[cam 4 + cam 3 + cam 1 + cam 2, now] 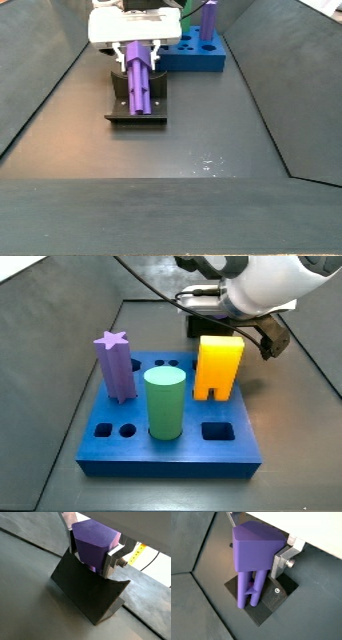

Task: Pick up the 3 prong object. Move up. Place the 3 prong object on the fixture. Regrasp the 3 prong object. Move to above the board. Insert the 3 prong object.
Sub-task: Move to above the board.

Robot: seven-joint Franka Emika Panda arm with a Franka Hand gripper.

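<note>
In a wrist view the end effector [95, 556] is closing on the purple 3 prong object [93, 543], silver fingers [113, 558] at its sides. Directly under it stands the dark fixture [90, 592] on the grey floor [27, 587].

In a wrist view the object [254, 557] rests leaning in the fixture with its prongs pointing down, the tips over the base plate; whether they touch it I cannot tell.

In a side view the end effector [227, 328] is behind the blue board [167, 446], just beyond the yellow block [219, 366]. On the board, nearer than the end effector, stand a green cylinder [164, 402] and a purple star post [116, 368].

In a side view the end effector [139, 50] is around the object [139, 80], which leans in the fixture [138, 105], the board [194, 55] just beyond it.
</note>
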